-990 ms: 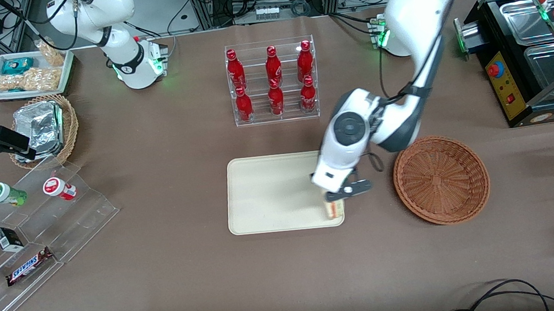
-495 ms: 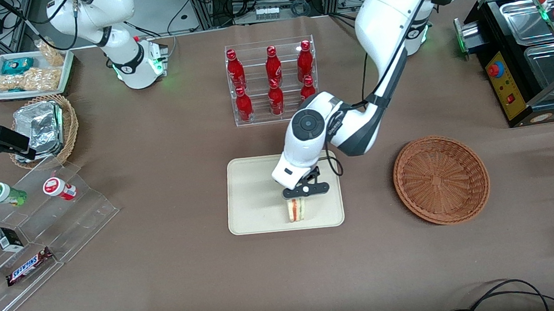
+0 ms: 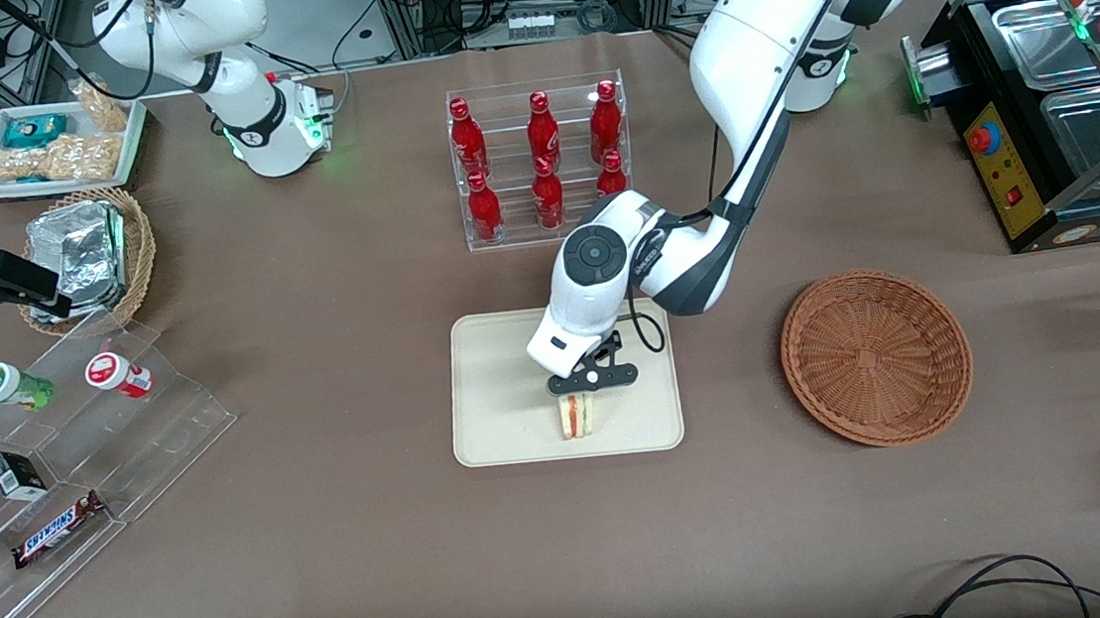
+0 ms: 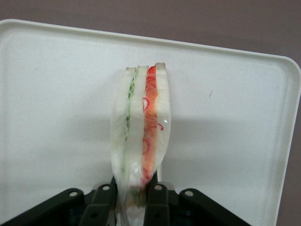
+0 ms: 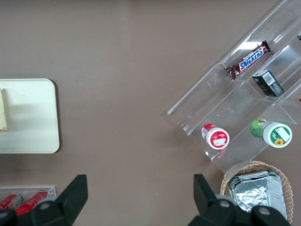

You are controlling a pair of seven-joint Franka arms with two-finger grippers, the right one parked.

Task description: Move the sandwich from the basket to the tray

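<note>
The sandwich (image 3: 575, 416), a clear-wrapped white wedge with red and green filling, stands on edge over the cream tray (image 3: 498, 393), near the tray's edge closest to the front camera. My left gripper (image 3: 590, 385) is shut on the sandwich's upper end. In the left wrist view the sandwich (image 4: 141, 127) runs out from between the black fingers (image 4: 157, 207) over the tray (image 4: 56, 94); I cannot tell if it touches the tray. The reddish-brown wicker basket (image 3: 876, 356) sits empty beside the tray, toward the working arm's end.
A clear rack of red bottles (image 3: 542, 160) stands farther from the front camera than the tray. A tiered clear stand with snacks (image 3: 56, 472), a tan basket of foil packets (image 3: 87, 255) and a white snack bin (image 3: 58, 148) lie toward the parked arm's end.
My left gripper has carried the sandwich from the tray's edge nearest the basket toward the middle of the tray, moving away from the basket.
</note>
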